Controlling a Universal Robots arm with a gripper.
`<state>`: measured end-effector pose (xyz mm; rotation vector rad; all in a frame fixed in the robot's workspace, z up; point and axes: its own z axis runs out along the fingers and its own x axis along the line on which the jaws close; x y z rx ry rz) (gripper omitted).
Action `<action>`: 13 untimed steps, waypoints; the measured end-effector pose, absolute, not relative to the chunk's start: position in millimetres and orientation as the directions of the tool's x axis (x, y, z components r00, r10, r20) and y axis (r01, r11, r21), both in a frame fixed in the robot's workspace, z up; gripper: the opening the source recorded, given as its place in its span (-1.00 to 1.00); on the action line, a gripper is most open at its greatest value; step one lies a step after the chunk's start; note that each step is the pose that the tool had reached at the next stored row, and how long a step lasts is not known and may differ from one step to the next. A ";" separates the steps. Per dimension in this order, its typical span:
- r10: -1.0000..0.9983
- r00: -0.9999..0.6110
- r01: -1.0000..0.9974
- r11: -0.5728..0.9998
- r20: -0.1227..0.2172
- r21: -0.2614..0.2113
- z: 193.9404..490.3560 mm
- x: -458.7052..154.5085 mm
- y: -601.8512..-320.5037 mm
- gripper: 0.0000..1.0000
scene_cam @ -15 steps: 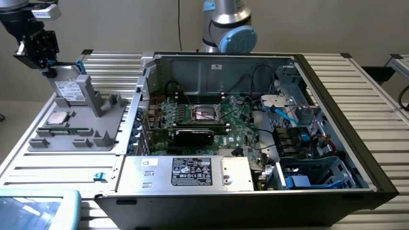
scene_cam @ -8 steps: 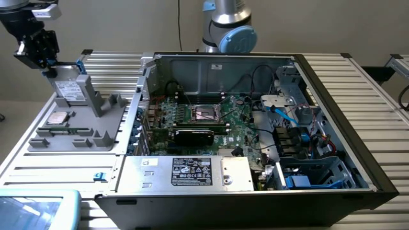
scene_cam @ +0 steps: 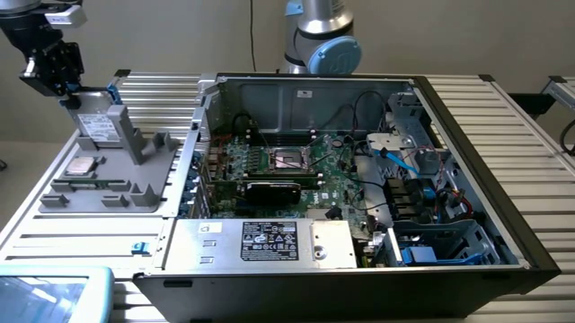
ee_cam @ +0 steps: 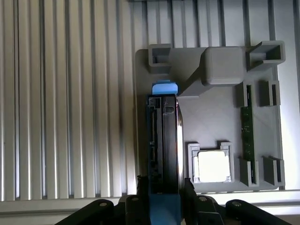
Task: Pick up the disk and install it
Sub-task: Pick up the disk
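The disk [scene_cam: 94, 126] stands on its short edge in the grey holder [scene_cam: 117, 192] at the exterior view's left, white label facing out. My gripper [scene_cam: 70, 101] hangs over its top corner. In the wrist view I look down on the disk's [ee_cam: 164, 140] thin edge, with a blue tab at its far end and blue plastic at the near end. The gripper [ee_cam: 165, 186] has one dark finger [ee_cam: 142, 187] on each side of that near end, pressed against it and shut on the disk. The disk still sits against the holder's [ee_cam: 211, 117] tall support.
The open computer case [scene_cam: 467, 155] fills the middle of the slatted table, with a silver box [scene_cam: 260, 242] at its front and a drive cage [scene_cam: 440, 249] at the front right. A square processor chip [scene_cam: 81, 166] and a green memory stick [ee_cam: 247, 136] rest in the holder.
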<state>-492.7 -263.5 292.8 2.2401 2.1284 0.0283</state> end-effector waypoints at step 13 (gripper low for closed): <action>1.000 -0.001 0.999 0.002 -0.021 0.055 292.8 -492.6 -263.5 -0.25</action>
